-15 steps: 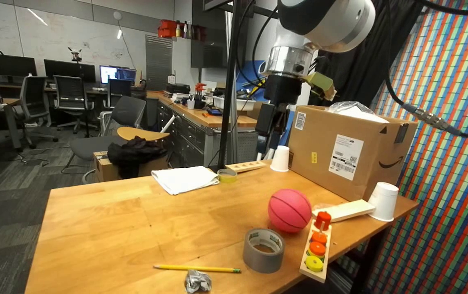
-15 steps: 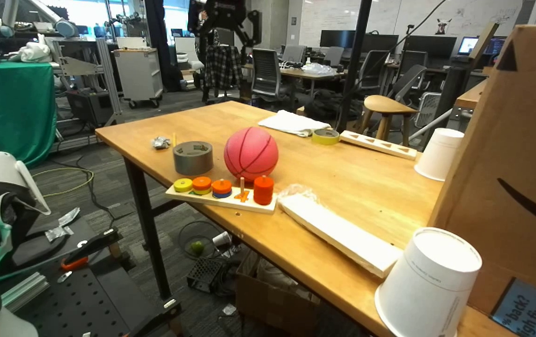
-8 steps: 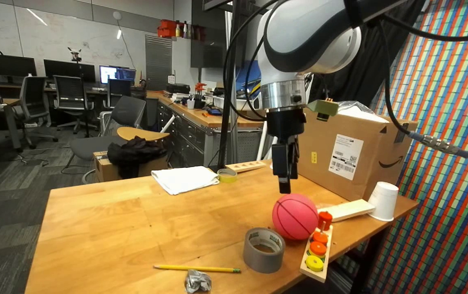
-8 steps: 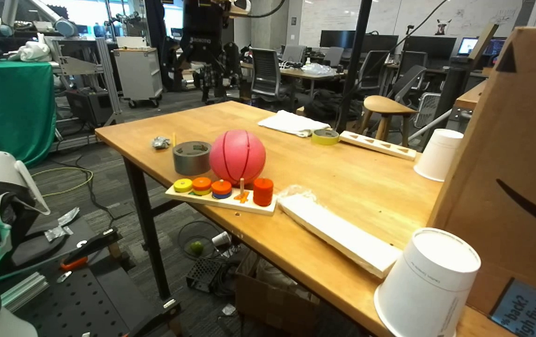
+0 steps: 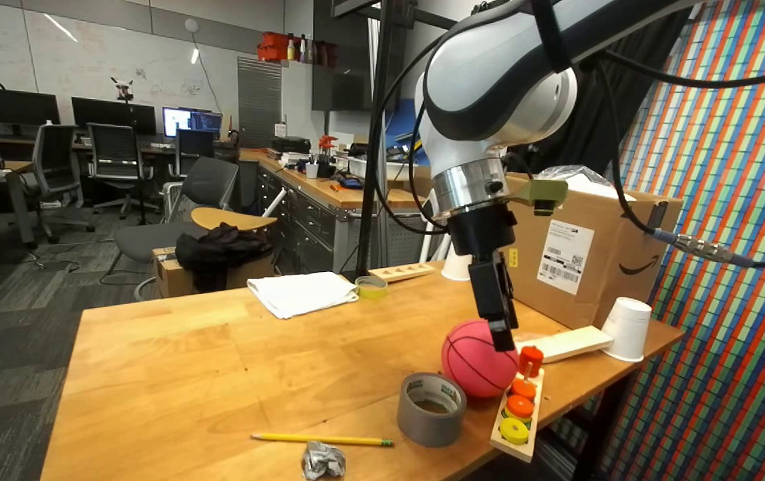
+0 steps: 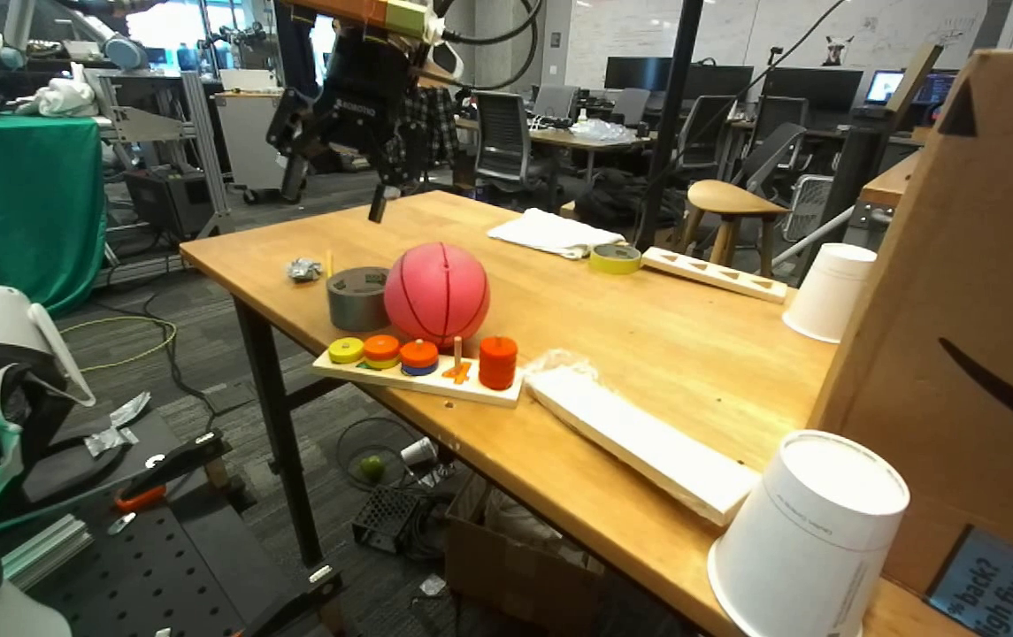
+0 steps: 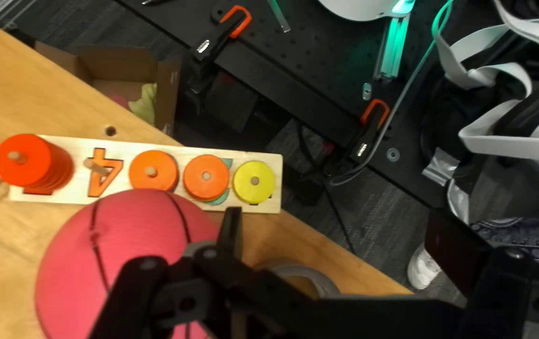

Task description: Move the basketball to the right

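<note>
The pinkish-red basketball (image 5: 472,366) rests on the wooden table, close beside the grey tape roll (image 5: 430,417) and the ring-stacking toy (image 5: 514,427). It also shows in another exterior view (image 6: 437,292) and at lower left in the wrist view (image 7: 123,240). I cannot tell whether it touches the roll or toy. My gripper (image 6: 334,202) is open and empty, tilted, above the table and up to the left of the ball there. In an exterior view its fingertip (image 5: 504,339) overlaps the ball's upper right. In the wrist view the ball lies outside the spread fingers (image 7: 337,225).
A white wooden bar (image 6: 639,433) and a paper cup (image 6: 811,531) stand along the table edge near a large cardboard box (image 5: 576,247). A pencil (image 5: 322,439) and crumpled foil (image 5: 323,461) lie near the tape roll. A white cloth (image 5: 303,294) lies at the back.
My gripper has come down toward the table near the ball and tilted. The ball has rolled closer to the tape roll, leftward in the view where the toy lies in front of it.
</note>
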`<state>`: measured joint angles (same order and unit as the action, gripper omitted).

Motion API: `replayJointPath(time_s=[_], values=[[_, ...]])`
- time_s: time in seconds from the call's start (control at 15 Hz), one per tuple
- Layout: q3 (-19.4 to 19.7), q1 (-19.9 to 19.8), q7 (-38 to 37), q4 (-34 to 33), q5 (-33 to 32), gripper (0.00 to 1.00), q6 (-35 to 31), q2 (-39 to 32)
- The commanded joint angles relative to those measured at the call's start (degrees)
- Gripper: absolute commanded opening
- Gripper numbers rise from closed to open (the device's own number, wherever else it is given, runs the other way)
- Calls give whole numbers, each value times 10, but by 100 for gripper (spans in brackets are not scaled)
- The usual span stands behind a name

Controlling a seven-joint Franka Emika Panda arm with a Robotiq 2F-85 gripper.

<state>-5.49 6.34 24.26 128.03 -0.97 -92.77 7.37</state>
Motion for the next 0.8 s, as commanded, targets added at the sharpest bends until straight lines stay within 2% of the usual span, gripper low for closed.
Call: replayJointPath(time_s=[0.0,0.47,0.73], values=[[11,5,73,18,53,100,0,22],[40,-12,162,41,111,100,-33,5],[61,-29,190,45,129,100,-81,-22]])
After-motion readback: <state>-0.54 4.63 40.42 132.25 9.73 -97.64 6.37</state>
